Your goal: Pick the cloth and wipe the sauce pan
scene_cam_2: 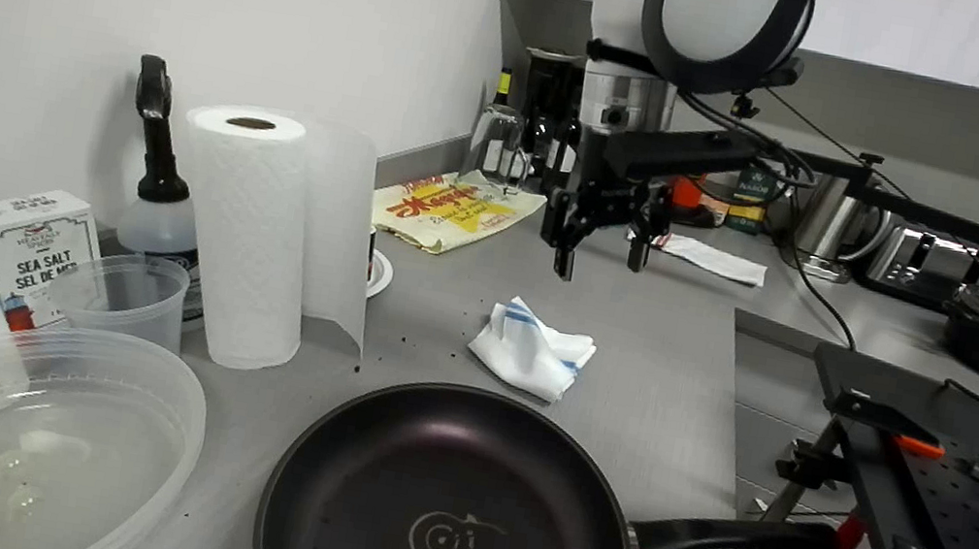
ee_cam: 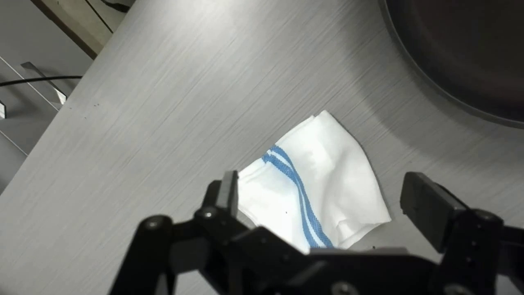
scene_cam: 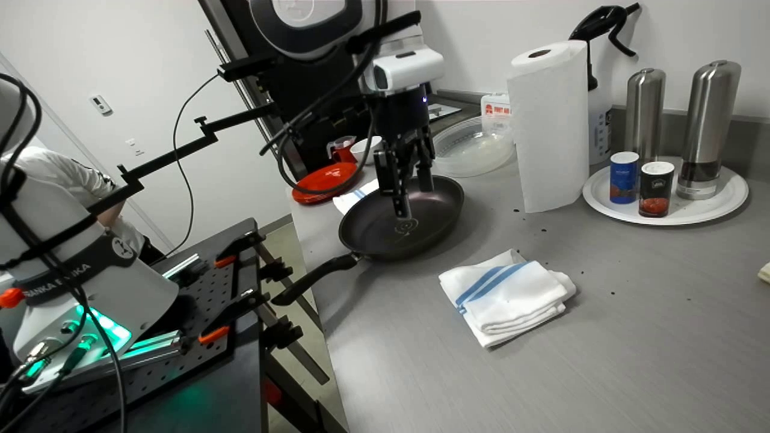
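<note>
One step, the pick-up, seems current; wiping appears not yet begun, and the next move likely calls for lowering the robot hand [scene_cam_2: 600, 267], then closing it. The hand points down, clear of the desk [scene_cam_2: 653, 418], its fingers [ee_cam: 430, 213] spread wide around nothing. Below it, framed between them in the wrist view, lies the rumpled, blue-striped white kitchen towel [ee_cam: 323, 182]. Farther from the hand sits the black frying pan [scene_cam_2: 446, 484], near the towel but apart.

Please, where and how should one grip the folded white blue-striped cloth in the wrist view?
Likely its middle, from straight above: the cloth lies low on the grey counter; its loose, rumpled layers should bunch inside the open black gripper.
</note>
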`<move>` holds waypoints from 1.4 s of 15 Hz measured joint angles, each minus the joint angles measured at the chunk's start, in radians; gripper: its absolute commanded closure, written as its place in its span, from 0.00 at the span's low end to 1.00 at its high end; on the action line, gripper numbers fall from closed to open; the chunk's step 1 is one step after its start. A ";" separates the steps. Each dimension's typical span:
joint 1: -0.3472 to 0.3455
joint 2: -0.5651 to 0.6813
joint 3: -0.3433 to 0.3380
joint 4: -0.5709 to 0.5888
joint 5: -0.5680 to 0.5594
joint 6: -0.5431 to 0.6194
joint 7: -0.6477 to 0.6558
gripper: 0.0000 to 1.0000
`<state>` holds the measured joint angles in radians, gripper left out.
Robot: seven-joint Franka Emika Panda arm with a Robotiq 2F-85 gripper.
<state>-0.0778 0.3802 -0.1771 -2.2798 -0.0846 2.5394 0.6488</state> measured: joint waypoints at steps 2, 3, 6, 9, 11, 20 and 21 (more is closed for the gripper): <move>0.004 0.044 -0.005 0.019 0.001 0.004 0.000 0.00; 0.006 0.065 -0.007 0.030 0.002 0.005 0.000 0.00; 0.010 0.127 -0.013 0.065 0.008 0.007 0.001 0.00; 0.018 0.177 -0.024 0.101 0.016 0.010 0.007 0.00; 0.030 0.201 -0.039 0.122 0.016 0.010 0.020 0.00; 0.073 0.257 -0.080 0.174 0.017 0.010 0.083 0.00; 0.072 0.258 -0.077 0.174 0.018 0.010 0.078 0.00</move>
<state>-0.0059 0.6379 -0.2538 -2.1055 -0.0663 2.5492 0.7263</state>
